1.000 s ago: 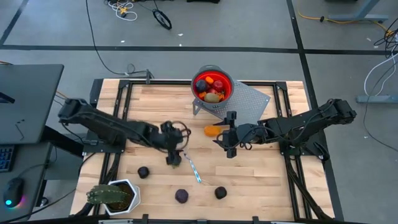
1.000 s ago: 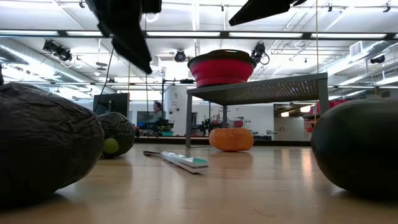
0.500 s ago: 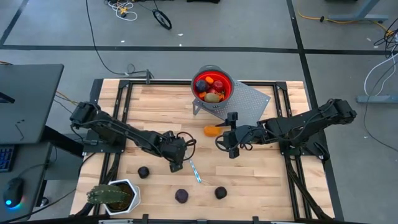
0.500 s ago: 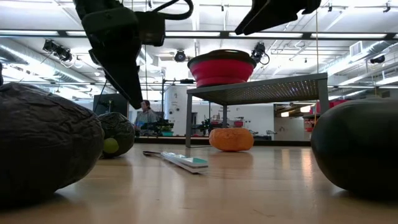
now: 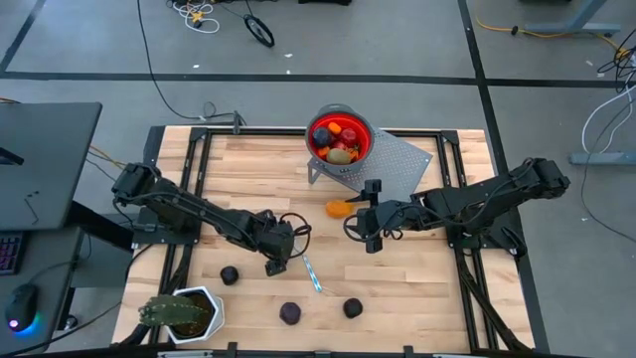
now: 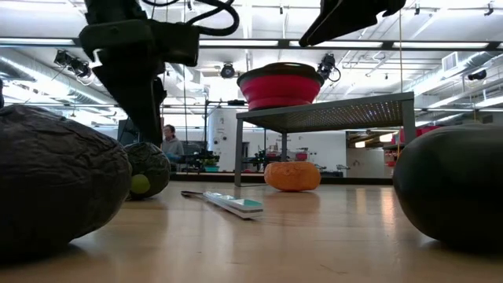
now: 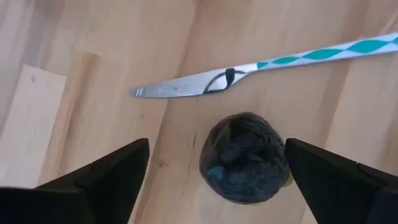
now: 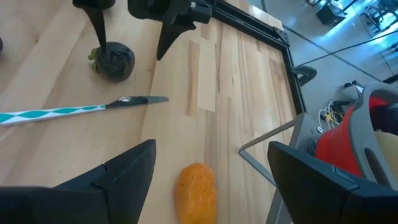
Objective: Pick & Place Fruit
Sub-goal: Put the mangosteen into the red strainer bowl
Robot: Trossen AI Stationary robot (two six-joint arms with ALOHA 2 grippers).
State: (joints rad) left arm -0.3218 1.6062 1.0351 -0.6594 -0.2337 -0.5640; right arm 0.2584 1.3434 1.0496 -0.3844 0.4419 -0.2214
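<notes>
The left gripper (image 5: 277,267), left of centre in the high view, stands spread wide over a dark fruit (image 7: 244,157) that lies free on the table (image 5: 248,169); in the left wrist view the fruit sits between the two fingers (image 7: 106,171) with clear wood only on its left side, so nothing is grasped. Just beside that fruit lies the knife (image 7: 261,68), blade tip toward the left of that frame. The right gripper (image 5: 370,231), at centre in the high view, is also spread and empty; in the right wrist view it looks down past its fingers (image 8: 115,177) at an orange fruit (image 8: 196,186) on the wood, which in the high view (image 5: 340,209) lies just left of the gripper near the rack (image 5: 397,159). Progress: the red bowl (image 5: 340,139), at upper centre on the rack, already holds several fruits of red, orange and darker colour. In my judgement the task is partly done. Still on the table are the orange fruit, the dark fruit under the left gripper, and three more dark fruits at lower centre (image 5: 230,275), (image 5: 289,313), (image 5: 352,308). The plant (image 5: 179,313) stands at lower left. No brand, label or legible writing shows on any item; the knife handle carries only a teal-and-white pattern.
</notes>
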